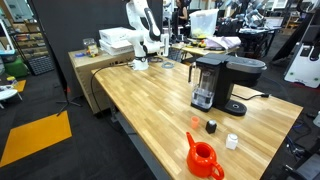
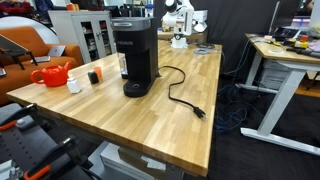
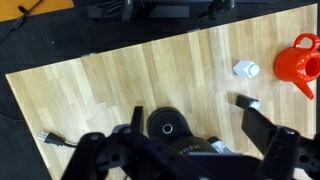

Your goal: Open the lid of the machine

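Pale wooden planks of the table (image 3: pixel 120 85) fill my wrist view. Closest in, my gripper (image 3: pixel 193 112) is released, its two dark fingers (image 3: pixel 136 118) spread wide with nothing between them but bare wood and the machine below. The machine (image 3: pixel 167 126) sits low in that view between my fingers. I see its round drip base from above, and the rest is mostly hidden behind my own hardware, so I cannot make out the lid there.

Beyond it on my right lies a small white cap (image 3: pixel 245 68), and farther right stands the orange-red teapot (image 3: pixel 305 60). Off to my left the plug (image 3: pixel 48 140) of the power cord rests on the wood. Past all that the table ends in a slanted edge with dark floor behind.

In both exterior views my white arm (image 1: pixel 143 22) stands at the far end of the table, well apart from the machine (image 1: pixel 215 82). The lid (image 2: pixel 132 22) lies flat and closed on top of the machine. Near the teapot (image 1: pixel 203 158), a small black object (image 1: pixel 211 126) sits beside the cap.
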`<state>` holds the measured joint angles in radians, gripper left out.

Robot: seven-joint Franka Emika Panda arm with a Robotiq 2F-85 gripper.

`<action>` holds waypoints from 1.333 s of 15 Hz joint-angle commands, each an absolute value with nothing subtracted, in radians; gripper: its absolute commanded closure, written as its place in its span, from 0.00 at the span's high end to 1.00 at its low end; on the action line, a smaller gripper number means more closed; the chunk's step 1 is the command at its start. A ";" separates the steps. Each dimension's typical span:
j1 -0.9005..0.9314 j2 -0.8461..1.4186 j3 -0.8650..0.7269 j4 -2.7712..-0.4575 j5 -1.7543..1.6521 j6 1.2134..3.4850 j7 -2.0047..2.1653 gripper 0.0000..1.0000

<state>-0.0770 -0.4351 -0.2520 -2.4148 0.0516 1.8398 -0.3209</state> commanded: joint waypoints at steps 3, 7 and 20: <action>-0.094 -0.421 -0.249 -2.407 0.100 1.832 -0.294 1.00; -0.115 -0.381 -0.289 -2.395 0.213 1.794 -0.243 1.00; -0.152 -0.341 -0.314 -2.402 0.392 1.748 -0.231 1.00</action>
<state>-0.1382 -0.3598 -0.3348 -2.4170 0.3456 1.7645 -0.2489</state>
